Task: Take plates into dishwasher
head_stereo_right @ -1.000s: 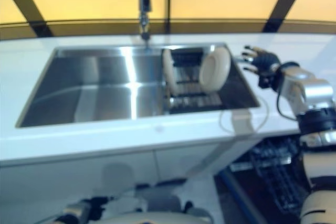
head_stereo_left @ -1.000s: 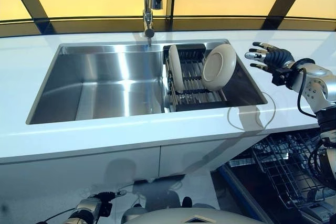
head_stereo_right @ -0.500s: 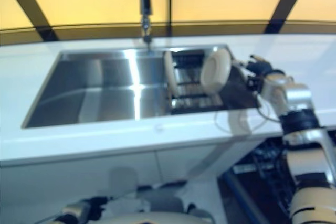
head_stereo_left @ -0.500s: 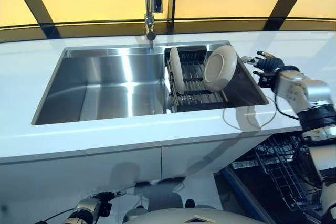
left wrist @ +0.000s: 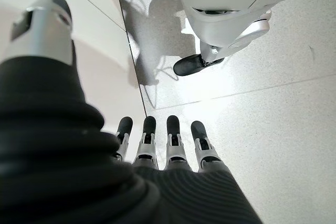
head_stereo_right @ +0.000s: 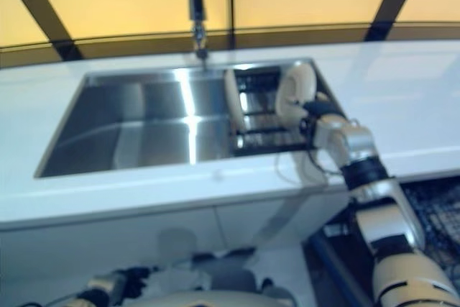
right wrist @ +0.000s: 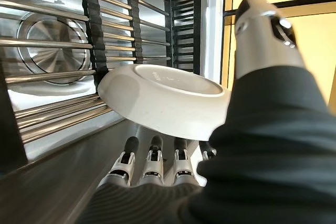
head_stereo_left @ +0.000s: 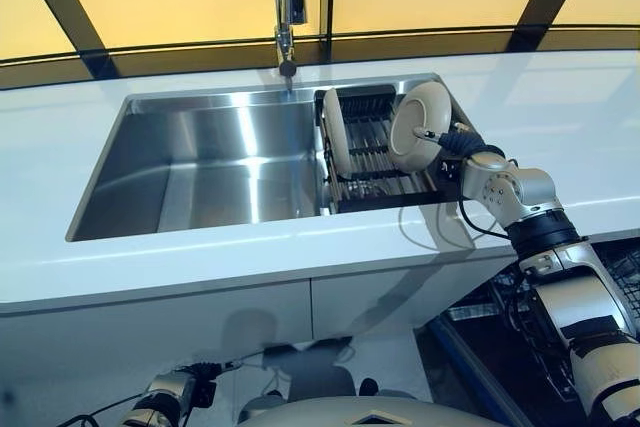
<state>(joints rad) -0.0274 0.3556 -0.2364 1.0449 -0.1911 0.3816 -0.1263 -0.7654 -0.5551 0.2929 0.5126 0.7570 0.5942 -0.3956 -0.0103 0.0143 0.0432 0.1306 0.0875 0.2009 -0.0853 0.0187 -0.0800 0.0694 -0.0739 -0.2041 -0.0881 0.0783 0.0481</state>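
While the left hand [left wrist: 168, 145] is hanging idle with straight fingers, the right hand [head_stereo_left: 452, 140] is reaching, fingers extended and not yet closed, around the nearer plate [right wrist: 163, 100] leaning in the sink rack [head_stereo_left: 375, 162]; next, closing and lifting it toward the dishwasher.

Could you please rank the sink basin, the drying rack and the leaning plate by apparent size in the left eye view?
1. Sink basin, clearly largest.
2. Drying rack, set across the basin's right end.
3. Leaning plate, smallest; the right hand reaches to it and covers part of its edge.
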